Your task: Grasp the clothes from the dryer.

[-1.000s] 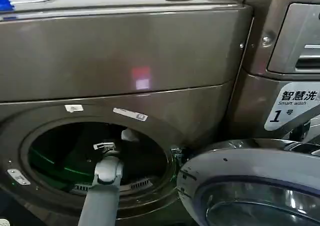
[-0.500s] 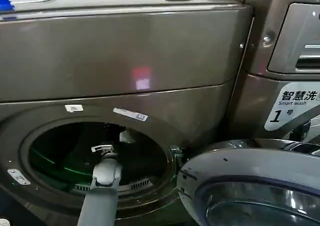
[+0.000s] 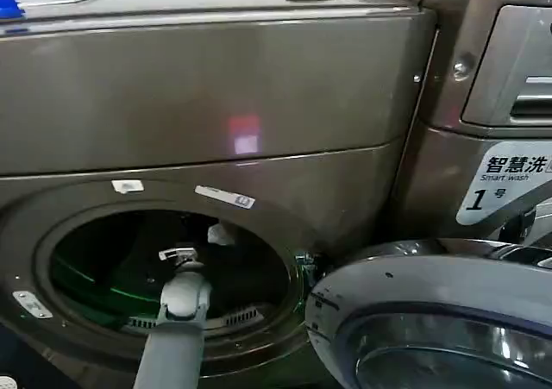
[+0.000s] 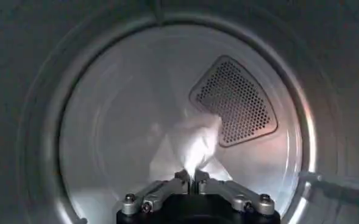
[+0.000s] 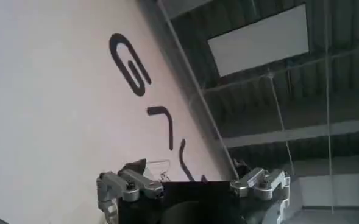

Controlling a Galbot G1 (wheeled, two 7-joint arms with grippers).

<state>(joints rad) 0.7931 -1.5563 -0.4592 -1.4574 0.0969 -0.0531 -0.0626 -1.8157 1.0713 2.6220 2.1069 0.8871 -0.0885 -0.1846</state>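
The left gripper [image 4: 191,178] is inside the dryer [image 3: 216,104] drum at seven o'clock, fingers clamped on white clothes [image 4: 194,143]. At three o'clock a sticker [image 3: 504,182] reads "Smart wash 1". The right gripper [image 5: 191,182] points upward, fingers apart.

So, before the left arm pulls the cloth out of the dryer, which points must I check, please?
1. Dryer door swung open: ok.
2. Left end effector inside the drum: ok.
3. Its fingers shut on the white cloth: ok.
4. Cloth free of the perforated vent: cannot tell; it overlaps the vent's edge.
5. Arm clear of the opening rim: ok.
6. Right end effector away from the dryer, open: ok.
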